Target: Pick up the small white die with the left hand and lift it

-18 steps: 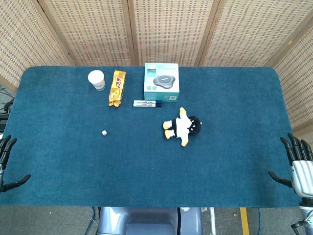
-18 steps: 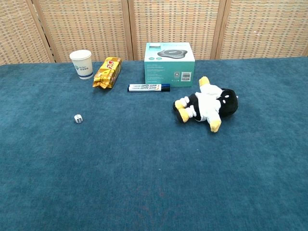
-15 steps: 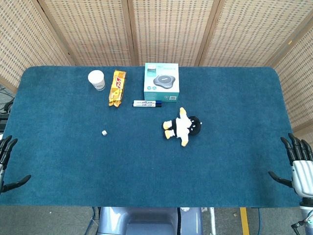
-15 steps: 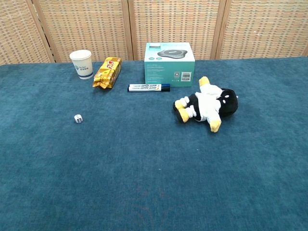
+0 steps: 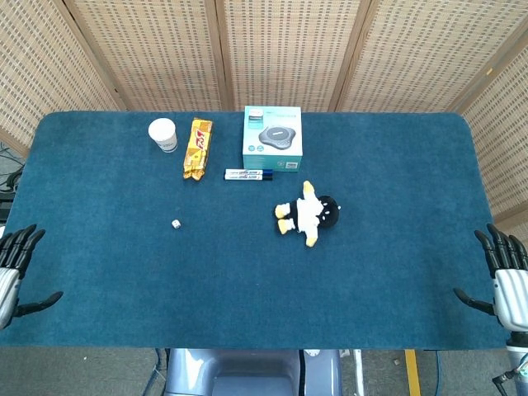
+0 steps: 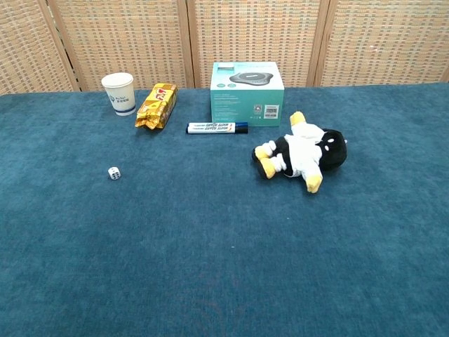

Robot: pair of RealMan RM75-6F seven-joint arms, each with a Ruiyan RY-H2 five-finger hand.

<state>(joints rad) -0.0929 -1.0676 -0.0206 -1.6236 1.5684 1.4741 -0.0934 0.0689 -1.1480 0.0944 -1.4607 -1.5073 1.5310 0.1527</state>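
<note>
The small white die (image 5: 176, 223) (image 6: 114, 173) lies alone on the blue cloth, left of centre. My left hand (image 5: 15, 272) hovers at the table's near left corner, fingers spread and empty, far from the die. At the near right edge my right hand (image 5: 505, 283) is also open with nothing in it. Neither hand shows in the chest view.
A paper cup (image 5: 163, 134), an orange snack pack (image 5: 196, 148), a teal box (image 5: 273, 139) and a marker (image 5: 249, 174) stand behind the die. A plush penguin (image 5: 308, 214) lies right of centre. The blue table (image 5: 124, 272) ends at wicker screens.
My left hand has shifted slightly to the right and downward at the table's near left edge. The die and the right hand have not moved.
</note>
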